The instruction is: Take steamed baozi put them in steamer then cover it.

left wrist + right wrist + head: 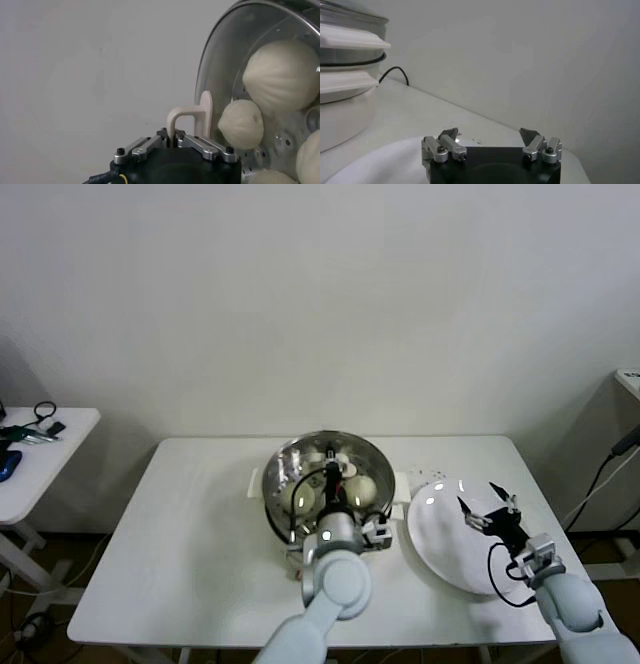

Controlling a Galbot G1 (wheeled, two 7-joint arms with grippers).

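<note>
Head view, nearest: left arm rises from the near table (200, 564) edge toward the steamer (285, 469); right arm comes in at the near right corner.
Left gripper (332, 476): over the steamer's middle, fingers pinched narrow on the cover handle (192, 116); in the left wrist view the cream handle stands up between the closed fingertips.
Cover (220, 60): clear glass with a metal rim, lying across the steamer under the left gripper; whether its rim is fully seated all round I cannot tell.
Baozi (286, 75): cream-white buns inside the steamer, seen through the glass on the perforated floor; four show in the left wrist view, close together.
Steamer: shiny steel basket near the table's middle, on a cream-white base with side handles.
Plate (440, 549): white, flat, just right of the steamer, nothing lying on it.
Right gripper (488, 506): poised over the plate, right of the steamer, fingers spread wide, holding nothing; the right wrist view shows both fingertips well apart.
Side table (45, 449): far left of the steamer, with cables and small items on it.
</note>
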